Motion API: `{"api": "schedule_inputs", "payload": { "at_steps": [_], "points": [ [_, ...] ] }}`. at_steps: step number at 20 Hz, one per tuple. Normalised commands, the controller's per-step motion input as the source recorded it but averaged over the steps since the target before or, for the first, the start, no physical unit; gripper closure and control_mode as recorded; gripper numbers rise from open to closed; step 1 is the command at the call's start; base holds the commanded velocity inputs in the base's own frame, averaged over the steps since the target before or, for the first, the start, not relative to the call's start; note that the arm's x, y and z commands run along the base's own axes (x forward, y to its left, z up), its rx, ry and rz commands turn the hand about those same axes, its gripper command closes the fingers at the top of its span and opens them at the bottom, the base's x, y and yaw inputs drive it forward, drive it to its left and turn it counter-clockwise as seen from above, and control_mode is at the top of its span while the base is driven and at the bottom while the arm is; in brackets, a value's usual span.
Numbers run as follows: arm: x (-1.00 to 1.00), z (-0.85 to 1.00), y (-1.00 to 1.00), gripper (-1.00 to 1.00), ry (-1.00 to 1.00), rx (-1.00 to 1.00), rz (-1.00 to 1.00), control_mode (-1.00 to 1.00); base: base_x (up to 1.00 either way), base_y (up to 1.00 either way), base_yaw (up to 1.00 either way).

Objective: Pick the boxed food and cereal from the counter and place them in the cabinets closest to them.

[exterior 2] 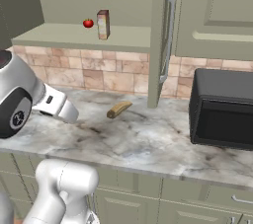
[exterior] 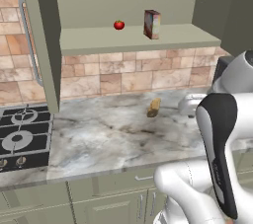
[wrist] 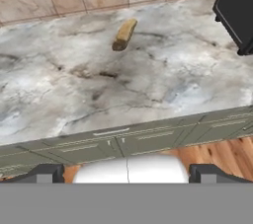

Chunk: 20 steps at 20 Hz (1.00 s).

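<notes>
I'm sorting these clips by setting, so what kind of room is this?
A rendered home kitchen, by the look of it: a gas stove beside a marble counter, a black microwave, and an open olive-green wall cabinet holding a tomato and a box.

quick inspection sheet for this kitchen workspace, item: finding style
surface: marble counter, mostly bare, brick-tile backsplash behind it
job's things: wall cabinet stands open; a box stands upright on its shelf; its door with a long bar handle hangs open beside the microwave
clutter: a tomato on the shelf, apart from the box; a small brown loaf-like item lies on the counter near the backsplash
pincer: fingertips set wide apart, open, holding nothing, drawn back off the counter's front edge
cables: nothing seen
surroundings: gas stove at the counter's left end, black microwave at the right, lower cupboards and drawers below, wood floor
</notes>
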Motion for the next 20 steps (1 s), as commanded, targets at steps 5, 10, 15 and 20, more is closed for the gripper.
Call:
{"api": "schedule_inputs", "payload": {
  "at_steps": [5, 10, 15, 20],
  "points": [
    [-0.41, -0.11, 0.02, -1.0, 0.0, 0.0, 0.0, -1.0, 0.0, 0.0, 0.0],
    [-0.27, -0.03, 0.01, -1.0, -0.01, 0.0, 0.0, -1.0, 0.0, 0.0, 0.0],
    [0.0, 0.0, 0.0, -1.0, 0.0, 0.0, 0.0, 1.0, -0.09, 0.0, 0.0],
    [0.0, 0.0, 0.0, -1.0, 0.0, 0.0, 0.0, 1.0, -0.47, 0.0, 0.0]
  ]
}}
